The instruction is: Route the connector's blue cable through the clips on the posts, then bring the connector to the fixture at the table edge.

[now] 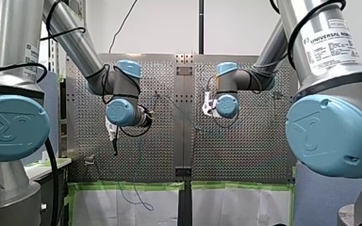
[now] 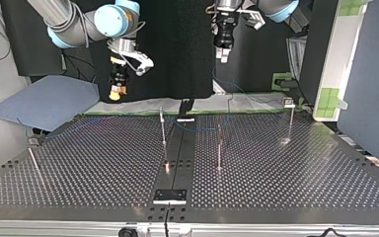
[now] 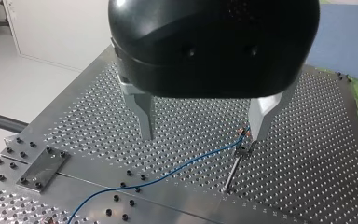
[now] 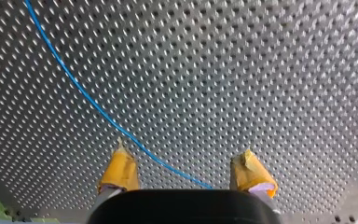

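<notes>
A thin blue cable lies on the perforated table, running from a clip on a short post toward the plate's seam. My left gripper hangs above it, its metal fingers open and empty, one fingertip close beside that clip. In the right wrist view the same cable crosses the plate below my right gripper, whose yellow pads stand open with nothing held. Both grippers hover high over the table's far side in the top view: left, right. The connector itself I cannot make out.
Several thin posts stand on the table in the top view: one by the centre seam, another, one at the right, one leaning at the left. A small metal plate sits at the near edge. Blue cable hangs over the table's taped edge.
</notes>
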